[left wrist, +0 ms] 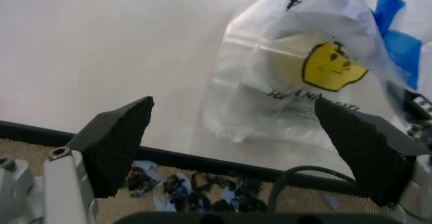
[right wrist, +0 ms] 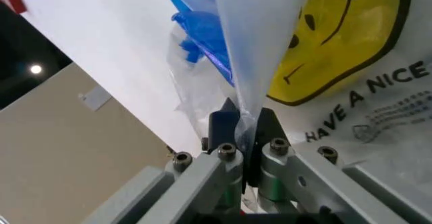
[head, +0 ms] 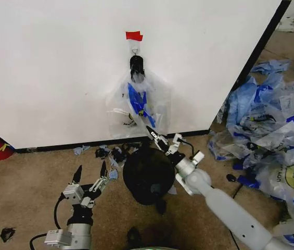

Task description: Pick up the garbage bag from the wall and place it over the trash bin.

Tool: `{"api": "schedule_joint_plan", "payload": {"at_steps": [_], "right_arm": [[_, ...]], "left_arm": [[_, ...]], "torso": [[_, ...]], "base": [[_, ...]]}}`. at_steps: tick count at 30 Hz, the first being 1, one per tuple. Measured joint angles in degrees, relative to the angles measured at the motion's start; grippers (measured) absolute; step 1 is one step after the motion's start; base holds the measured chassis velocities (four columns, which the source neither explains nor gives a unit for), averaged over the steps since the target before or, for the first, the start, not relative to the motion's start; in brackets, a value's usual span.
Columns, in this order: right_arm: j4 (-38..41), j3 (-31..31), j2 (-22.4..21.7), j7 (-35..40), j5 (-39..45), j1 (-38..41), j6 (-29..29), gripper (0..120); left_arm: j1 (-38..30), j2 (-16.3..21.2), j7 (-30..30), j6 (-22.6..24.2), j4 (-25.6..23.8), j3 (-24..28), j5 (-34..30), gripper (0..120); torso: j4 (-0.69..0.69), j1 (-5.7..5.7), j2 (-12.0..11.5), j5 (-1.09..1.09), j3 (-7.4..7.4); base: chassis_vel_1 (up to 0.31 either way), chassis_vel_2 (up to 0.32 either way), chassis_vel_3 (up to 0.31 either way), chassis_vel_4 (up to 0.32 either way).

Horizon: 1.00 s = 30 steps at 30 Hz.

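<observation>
My right end effector (right wrist: 246, 128) is clenched on the garbage bag (head: 139, 107), hanging above it from the wall (head: 48, 62) hook; my left end effector (head: 90, 176) waits released; pulling sideways could tear it

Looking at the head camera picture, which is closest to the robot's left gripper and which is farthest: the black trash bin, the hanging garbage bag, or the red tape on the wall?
From the left gripper, held above the carpet with fingers open:
1. The trash bin, just beside it toward the robot's right.
2. The garbage bag, higher up on the wall, its lower edge pinched by the right gripper.
3. The red tape, highest on the wall, above the hook.
</observation>
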Motion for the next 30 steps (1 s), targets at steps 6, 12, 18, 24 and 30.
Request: {"api": "schedule_joint_plan", "payload": {"at_steps": [6,12,18,24,30], "right_arm": [[0.7,1.3,-1.6,-2.5,-0.9,-2.1,1.4,0],[1.2,2.5,-2.8,-5.6,-2.2,-3.9,1.6,0],[0.7,2.2,-3.1,-5.3,-5.2,-3.9,1.6,0],[0.1,0.7,-3.1,-4.1,-9.8,-3.8,1.4,0],[0.1,0.3,-3.6,-5.7,-13.2,-4.5,1.2,0]], "left_arm": [[0.0,0.0,0.0,0.2,0.0,0.6,0.4,93],[0.2,-0.4,0.0,0.3,0.1,1.2,1.1,93],[0.6,-0.8,0.1,0.3,0.1,1.4,1.8,93],[1.2,-0.9,0.1,0.0,-0.4,1.4,2.1,93],[1.5,-0.9,0.1,-0.1,-0.8,1.2,2.3,93]], "torso": [[0.01,0.00,0.0,0.00,0.00],[0.00,0.00,0.0,0.00,0.01],[0.00,0.00,0.0,-0.01,0.01],[0.01,0.00,0.0,-0.01,0.01],[0.01,0.00,0.0,0.00,0.01]], "base": [[0.000,0.000,0.000,0.000],[0.000,0.000,0.000,0.000],[0.000,0.000,0.000,0.000],[0.000,0.000,0.000,0.000],[0.000,0.000,0.000,0.000]]}}
